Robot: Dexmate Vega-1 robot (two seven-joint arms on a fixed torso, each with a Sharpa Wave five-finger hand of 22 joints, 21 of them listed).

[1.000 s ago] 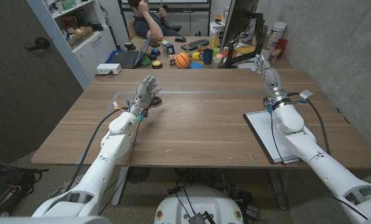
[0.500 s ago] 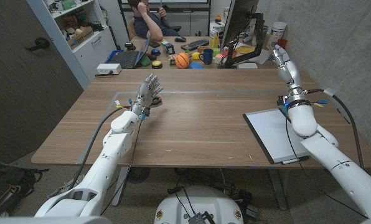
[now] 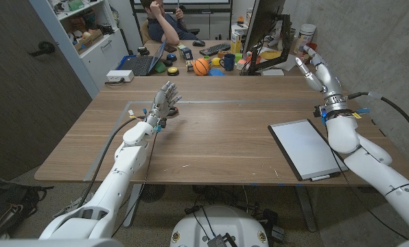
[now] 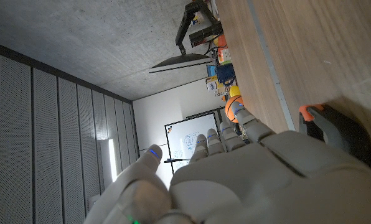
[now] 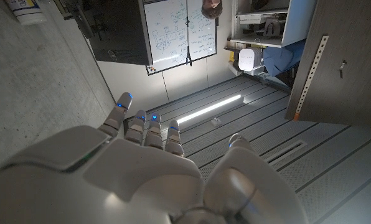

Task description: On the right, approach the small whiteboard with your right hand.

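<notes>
Left hand [image 3: 163, 103] up off the wooden table [image 3: 211, 137] w/ fingers spread & holding nothing, small whiteboard [image 3: 305, 148] flat near the right front edge, right hand [image 3: 318, 69] raised beyond it, fingers apart, empty, so approach prob barely begun.

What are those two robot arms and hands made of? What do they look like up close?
Both arms are smooth, rounded white shells. The left hand and right hand are pale grey with segmented fingers, some tipped with small blue lights. Black cables run along each forearm, and there are small blue and orange fittings at the wrists.
</notes>
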